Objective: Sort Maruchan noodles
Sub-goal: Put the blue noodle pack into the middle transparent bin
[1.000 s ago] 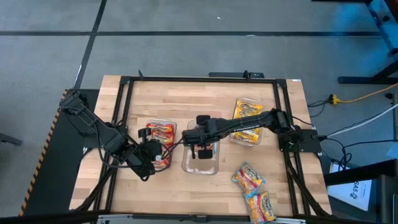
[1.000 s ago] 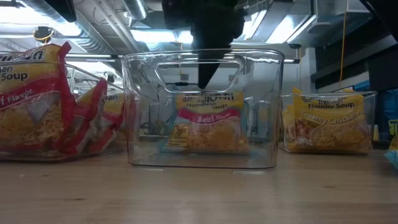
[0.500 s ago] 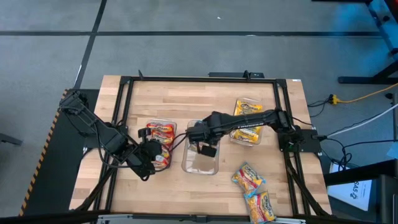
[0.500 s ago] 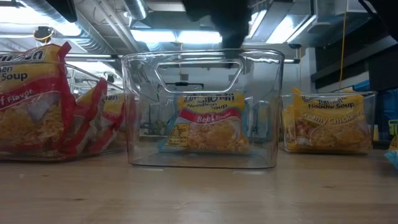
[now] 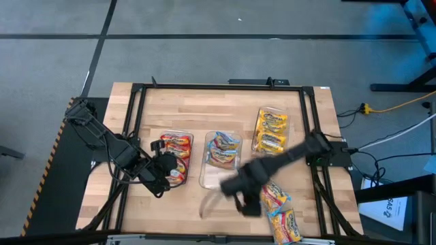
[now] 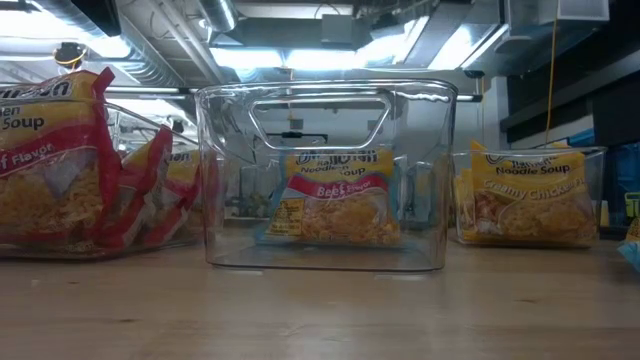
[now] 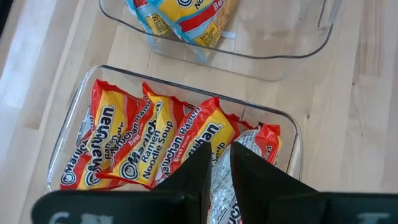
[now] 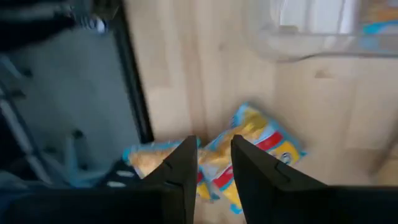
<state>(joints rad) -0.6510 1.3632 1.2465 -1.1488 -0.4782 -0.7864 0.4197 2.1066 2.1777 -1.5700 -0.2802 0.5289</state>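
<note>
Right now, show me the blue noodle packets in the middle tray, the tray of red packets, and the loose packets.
blue noodle packets [image 5: 221, 148], high view, their printed faces
tray of red packets [image 7: 288, 122], left wrist view, clear rim
loose packets [image 5: 283, 219], high view, top of the nearer packet

Three clear trays stand side by side across the table's [image 5: 177, 109] middle: the left tray [image 5: 165, 141] packed with red packets [image 7: 155, 152], the middle tray [image 5: 201, 178] holding two blue-edged packets [image 5: 223, 150] at its far end, its near end bare, the right tray [image 5: 256, 151] filled with yellow packets [image 5: 270, 131]. Bare wood lies open along the far edge and at the near left. The right gripper [image 5: 245, 197] and its arm cross the near right above loose packets [image 5: 283, 218]; the left gripper [image 5: 163, 175] occupies the left tray's near end.
</note>
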